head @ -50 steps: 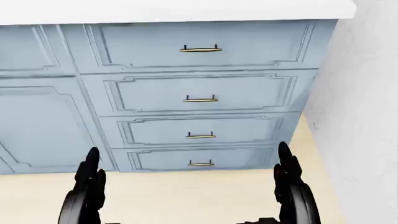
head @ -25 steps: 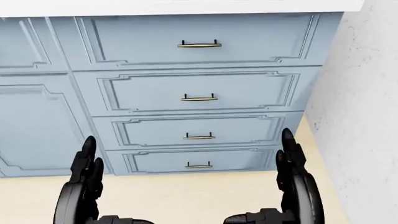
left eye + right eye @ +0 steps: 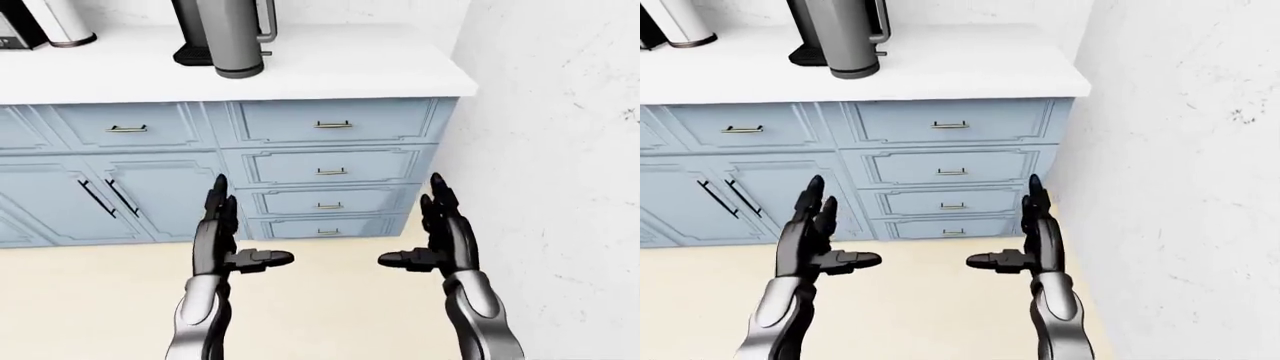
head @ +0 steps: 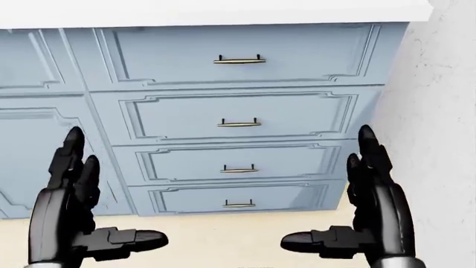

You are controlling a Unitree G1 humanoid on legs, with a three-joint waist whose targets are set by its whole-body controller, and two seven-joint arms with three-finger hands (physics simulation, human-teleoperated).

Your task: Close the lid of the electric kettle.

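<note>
Left hand (image 3: pixel 222 244) and right hand (image 3: pixel 440 244) hovering with fingers spread, grasping nothing, thumbs pointing inward. Blue drawers (image 3: pixel 325 169) standing beyond. Electric kettle (image 3: pixel 232 37) sitting far, up-left on white counter (image 3: pixel 350 71), well apart from fingers.

The electric kettle (image 3: pixel 237 37), standing well above and beyond the left hand (image 3: pixel 222 238), is running off the left-eye view's top edge; its lid is not showing, so lid position cannot be determined.
</note>
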